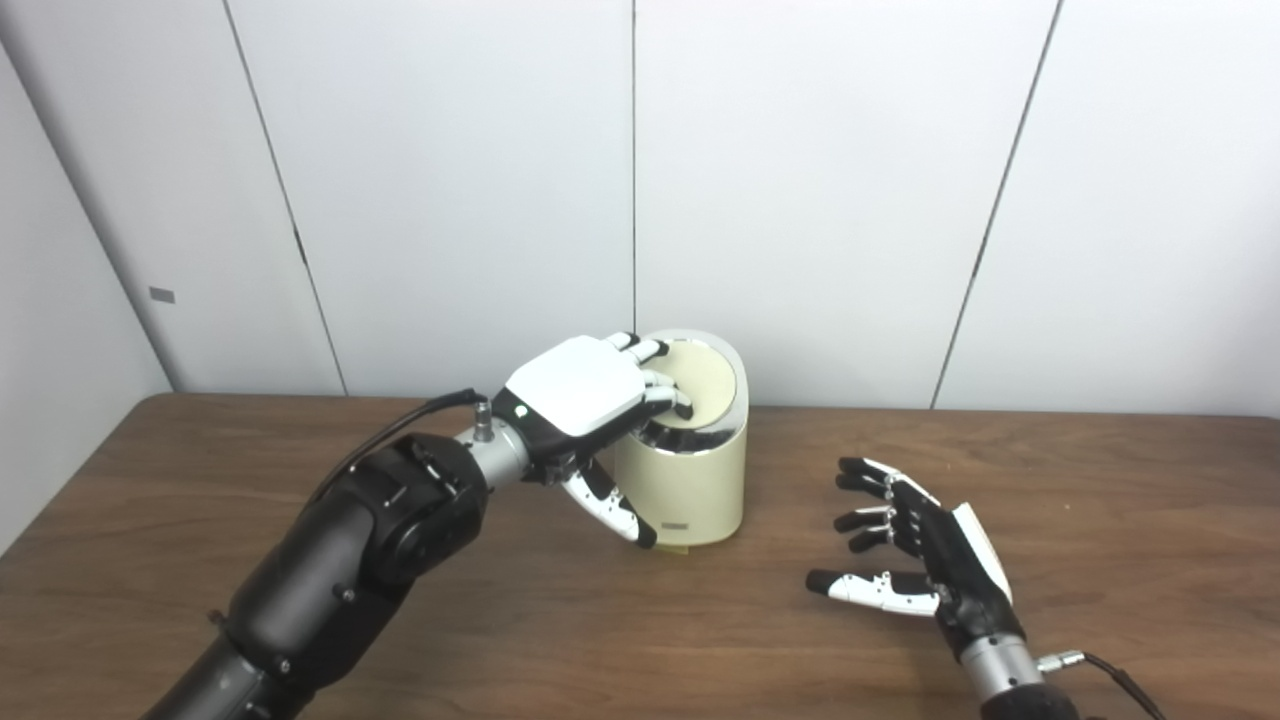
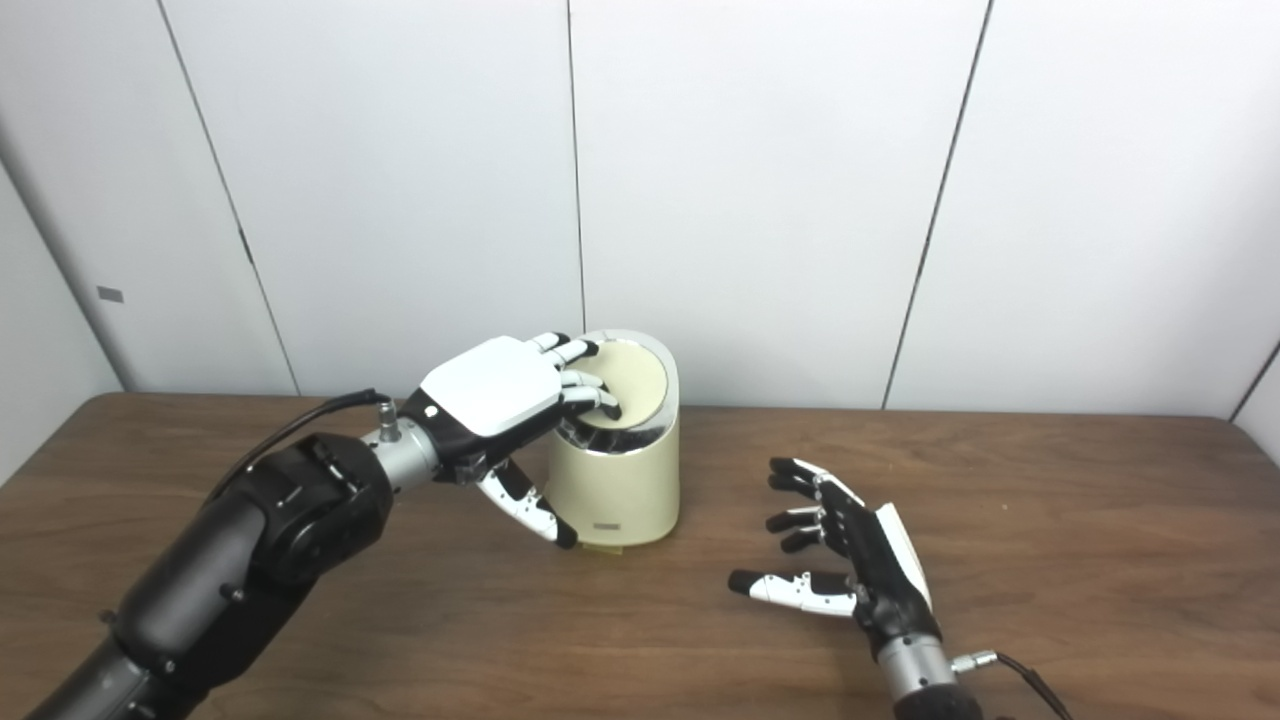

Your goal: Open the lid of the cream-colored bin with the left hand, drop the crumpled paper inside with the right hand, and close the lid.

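Left hand (image 1: 590, 400) lies palm-down on bin (image 1: 690, 490), fingers curled onto lid (image 1: 705, 385), thumb beside the wall. Lid looks down. Right hand (image 2: 850, 560) spread, empty, near bin. No paper visible. Risk: sideways push tips or slides the bin.

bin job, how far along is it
No crumpled paper shows, and the right hand is open and holds nothing, so the drop may already be done. In hand: the left hand has its fingers on the lid of the cream-colored bin. Left: shutting the lid fully.
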